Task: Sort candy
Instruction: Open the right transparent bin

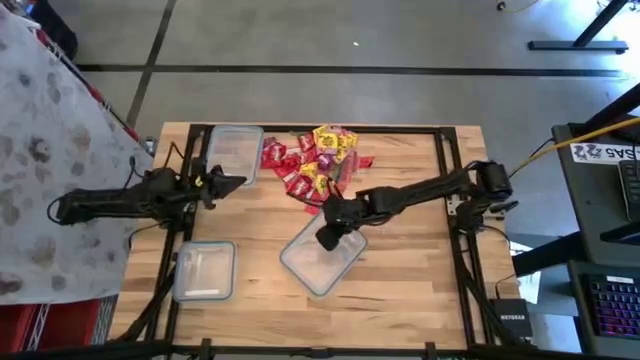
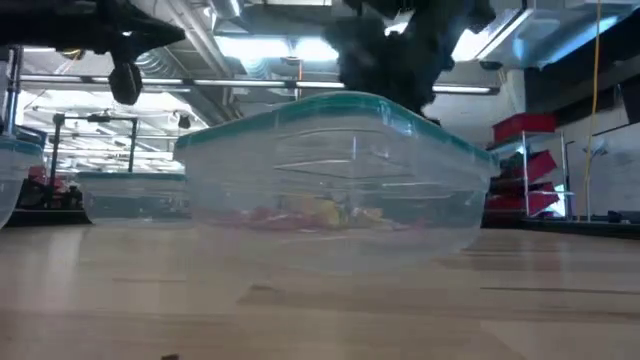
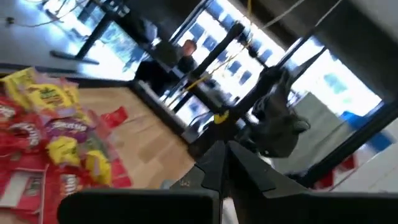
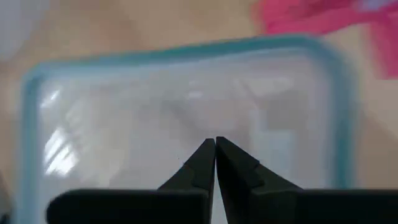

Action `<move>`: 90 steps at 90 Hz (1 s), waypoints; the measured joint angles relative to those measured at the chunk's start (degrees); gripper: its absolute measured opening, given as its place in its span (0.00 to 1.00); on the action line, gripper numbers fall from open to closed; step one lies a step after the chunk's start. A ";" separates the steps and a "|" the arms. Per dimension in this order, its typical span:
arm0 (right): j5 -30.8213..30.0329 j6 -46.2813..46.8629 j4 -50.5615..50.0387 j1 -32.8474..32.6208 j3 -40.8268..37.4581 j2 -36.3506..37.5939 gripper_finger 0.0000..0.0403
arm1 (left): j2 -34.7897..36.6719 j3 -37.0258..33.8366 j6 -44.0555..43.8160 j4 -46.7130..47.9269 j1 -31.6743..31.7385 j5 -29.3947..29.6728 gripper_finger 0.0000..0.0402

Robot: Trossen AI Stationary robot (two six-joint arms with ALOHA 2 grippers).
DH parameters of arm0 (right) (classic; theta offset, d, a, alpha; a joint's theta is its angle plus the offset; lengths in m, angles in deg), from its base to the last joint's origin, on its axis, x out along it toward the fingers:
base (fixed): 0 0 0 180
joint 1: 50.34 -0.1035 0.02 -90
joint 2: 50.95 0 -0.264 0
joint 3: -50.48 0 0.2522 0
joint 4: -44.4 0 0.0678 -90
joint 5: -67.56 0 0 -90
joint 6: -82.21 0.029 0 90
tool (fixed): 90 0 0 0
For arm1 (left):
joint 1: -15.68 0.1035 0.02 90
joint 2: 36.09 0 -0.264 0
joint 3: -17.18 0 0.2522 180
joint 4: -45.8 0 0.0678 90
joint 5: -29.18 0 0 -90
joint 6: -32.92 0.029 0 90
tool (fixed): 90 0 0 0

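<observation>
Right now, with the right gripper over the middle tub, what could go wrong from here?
The right gripper, fingers shut, hangs over the clear teal-rimmed plastic tub in the middle of the table; descending shut, it could knock or shove the light tub. The pile of red and yellow wrapped candy lies packed together, so a grab may catch several colours at once. The left gripper, also shut, sits beside the clear tub at the far edge and could nudge it.

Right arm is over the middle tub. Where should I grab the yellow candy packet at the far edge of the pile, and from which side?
Judging from the high view, take the yellow wrapped candy packet from straight above, pinching across its narrow width. It lies flat at the far edge of the red and yellow candy pile, so side approaches would shove neighbours. The right gripper, fingertips together over the clear teal-rimmed tub, must open first.
</observation>
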 joint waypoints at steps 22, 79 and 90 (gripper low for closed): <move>-12.91 13.42 -5.78 2.17 -0.03 5.91 0.00 | -12.91 4.66 1.41 0.83 0.00 -1.71 0.00; -34.10 -2.27 1.77 1.35 0.02 12.89 0.00 | -21.99 6.80 -4.32 1.67 -0.31 -2.98 0.00; -35.38 -3.38 6.92 1.80 0.02 11.80 0.00 | -22.01 6.78 -4.34 2.51 0.12 -2.97 0.00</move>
